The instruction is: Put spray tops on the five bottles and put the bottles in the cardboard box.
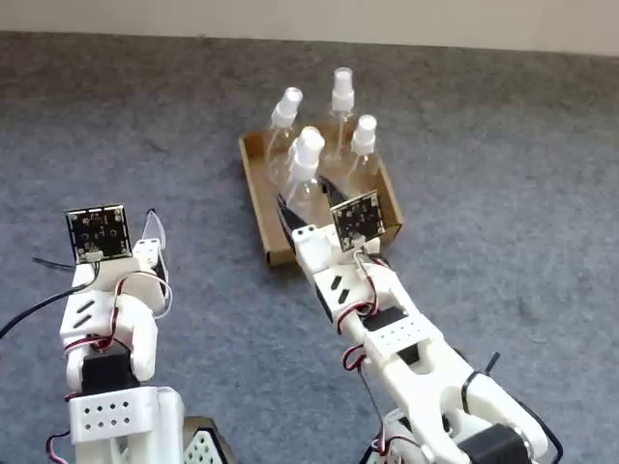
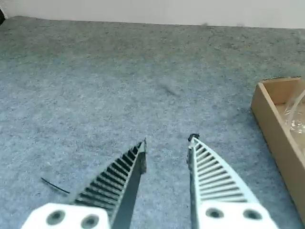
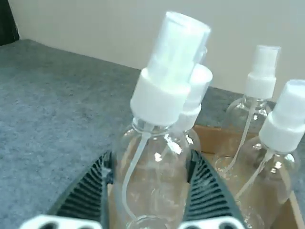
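A cardboard box (image 1: pixel 253 184) lies on the grey carpet, and clear bottles with white spray tops stand in it. My right gripper (image 1: pixel 308 201) is at the box's near end, shut on a capped bottle (image 3: pixel 152 157) with a finger against each side. That bottle's top (image 1: pixel 309 147) stands upright above the jaws. Four more capped bottles (image 1: pixel 342 92) (image 1: pixel 287 108) (image 1: pixel 365 137) stand behind it. My left gripper (image 2: pixel 167 143) hangs open over bare carpet to the left of the box (image 2: pixel 271 124), holding nothing.
Grey carpet (image 1: pixel 484 155) spreads around the box on every side. A thin black wire (image 2: pixel 53 186) lies on the carpet near my left gripper. A pale wall (image 3: pixel 95 28) runs along the far edge.
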